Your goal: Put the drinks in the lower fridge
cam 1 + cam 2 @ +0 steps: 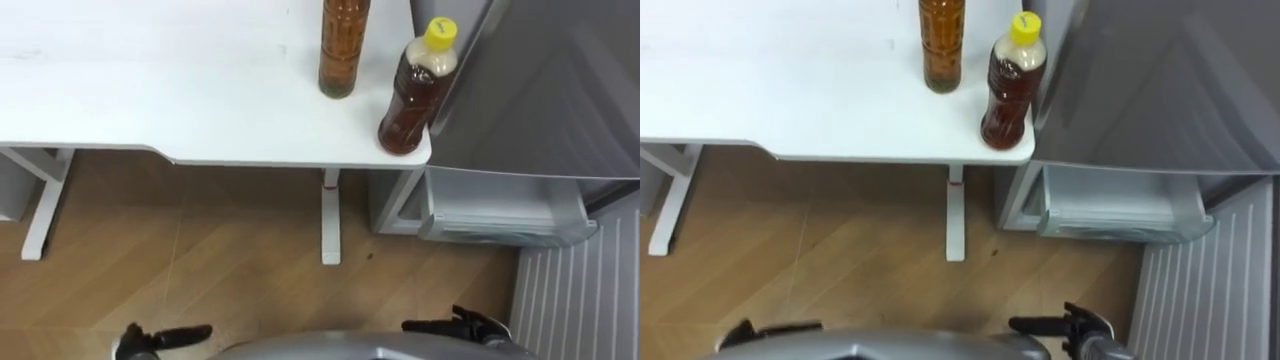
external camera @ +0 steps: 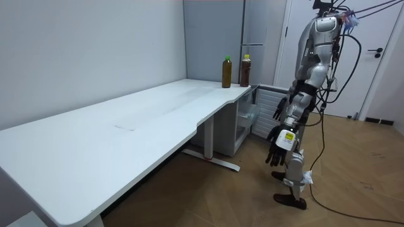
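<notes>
Two drink bottles stand upright at the right corner of the white table (image 1: 150,90). The one with the yellow cap (image 1: 417,92) holds a brown drink and is nearest the corner. The amber bottle (image 1: 343,50) stands just left of it and further back; it has a green cap (image 2: 226,72) in the room view. My left hand (image 1: 160,340) and right hand (image 1: 465,328) hang low at my sides, open and holding nothing, well short of the table. The grey fridge (image 1: 540,90) stands right of the table, its lower compartment (image 1: 500,205) open with a pale drawer showing.
The open lower fridge door (image 1: 580,300) with its ribbed inner face stands at my right. White table legs (image 1: 331,220) reach the wooden floor (image 1: 220,250) under the table edge. I stand a step back from the table corner, facing the table's edge.
</notes>
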Tool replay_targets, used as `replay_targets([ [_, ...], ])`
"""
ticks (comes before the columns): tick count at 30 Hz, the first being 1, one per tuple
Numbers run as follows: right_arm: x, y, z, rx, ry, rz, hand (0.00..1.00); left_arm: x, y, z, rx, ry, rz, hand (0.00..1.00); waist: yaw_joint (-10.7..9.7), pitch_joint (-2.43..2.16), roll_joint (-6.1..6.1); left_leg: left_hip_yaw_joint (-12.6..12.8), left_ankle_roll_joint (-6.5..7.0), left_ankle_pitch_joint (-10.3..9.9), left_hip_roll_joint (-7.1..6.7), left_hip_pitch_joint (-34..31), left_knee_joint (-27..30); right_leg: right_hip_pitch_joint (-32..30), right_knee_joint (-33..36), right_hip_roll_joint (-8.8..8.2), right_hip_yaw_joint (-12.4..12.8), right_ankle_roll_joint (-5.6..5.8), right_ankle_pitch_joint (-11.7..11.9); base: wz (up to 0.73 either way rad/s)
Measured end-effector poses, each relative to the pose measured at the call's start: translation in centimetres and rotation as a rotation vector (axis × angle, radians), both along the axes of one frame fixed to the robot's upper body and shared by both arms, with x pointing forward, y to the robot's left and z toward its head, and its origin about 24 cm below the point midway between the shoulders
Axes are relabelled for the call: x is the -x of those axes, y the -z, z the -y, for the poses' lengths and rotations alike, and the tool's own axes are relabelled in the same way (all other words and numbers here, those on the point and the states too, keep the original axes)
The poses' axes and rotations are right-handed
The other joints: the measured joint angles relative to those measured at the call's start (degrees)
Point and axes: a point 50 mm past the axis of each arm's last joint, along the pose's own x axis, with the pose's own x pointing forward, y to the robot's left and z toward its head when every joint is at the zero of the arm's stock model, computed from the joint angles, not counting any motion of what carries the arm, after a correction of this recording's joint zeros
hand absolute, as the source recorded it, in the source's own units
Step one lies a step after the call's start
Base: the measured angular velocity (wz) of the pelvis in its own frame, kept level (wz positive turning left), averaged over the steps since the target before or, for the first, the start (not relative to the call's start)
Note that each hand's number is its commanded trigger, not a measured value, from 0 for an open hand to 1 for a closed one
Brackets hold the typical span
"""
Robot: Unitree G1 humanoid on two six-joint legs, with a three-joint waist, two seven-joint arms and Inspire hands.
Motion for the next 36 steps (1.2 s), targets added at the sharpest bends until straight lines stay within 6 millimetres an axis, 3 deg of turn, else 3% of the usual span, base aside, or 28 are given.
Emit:
replay_targets([
  [12,0.5,-0.1,0.4,0.052,0.006,0.005,0.0,-1.9,-2.7,-2.4,-0.318,-0.194,0.105,0.0,0.3,-0.06,-0.05,-0.4,-0.01,-0.1,-0.32,0.6,0.0,0.7,-0.1,-0.01,-0.6,0.0,0.0,0.01],
  [21,0.2,-0.2,0.9,0.072,-0.005,0.012,0.0,-6.5,-7.7,-3.2,-0.589,-0.149,0.352,0.0,0.4,-0.45,0.81,-1.0,0.0,-0.1,-0.45,0.3,0.2,0.7,0.0,-0.09,-1.2,0.0,0.0,0.03],
  [26,0.3,-0.3,0.9,0.08,-0.019,0.026,0.0,-9.4,-11.7,-2.9,-0.745,-0.092,0.556,0.0,0.2,-0.58,1.11,-1.2,0.0,-0.1,-0.45,0.2,0.2,0.7,-0.1,-0.07,-1.2,0.0,0.0,0.0],
  [33,0.6,-0.2,0.9,0.078,-0.009,0.02,0.0,-11.7,-16.4,-2.1,-0.835,-0.057,0.784,0.0,0.2,-0.46,1.2,-1.6,0.0,-0.1,-0.47,0.2,0.2,0.8,-0.2,-0.09,-1.6,0.0,0.0,0.03],
  [36,0.7,-0.2,1.0,0.079,0.005,0.023,0.0,-12.4,-18.3,-1.8,-0.842,-0.042,0.884,0.0,0.2,-0.07,1.53,-1.6,0.0,-0.1,-0.45,0.6,0.2,1.3,-0.2,-0.11,-1.6,0.01,0.0,0.0],
])
